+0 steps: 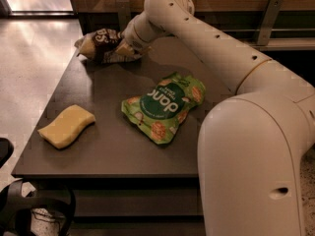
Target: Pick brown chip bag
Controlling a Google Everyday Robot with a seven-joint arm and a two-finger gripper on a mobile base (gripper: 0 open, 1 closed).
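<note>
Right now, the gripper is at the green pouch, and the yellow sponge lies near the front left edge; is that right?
Not quite: the camera view shows the gripper at the brown chip bag in the far left corner, not the green pouch. The sponge part stands.

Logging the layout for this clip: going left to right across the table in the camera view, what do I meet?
pale yellow sponge → brown chip bag → gripper, at the bag's right end, far back → green pouch
</note>
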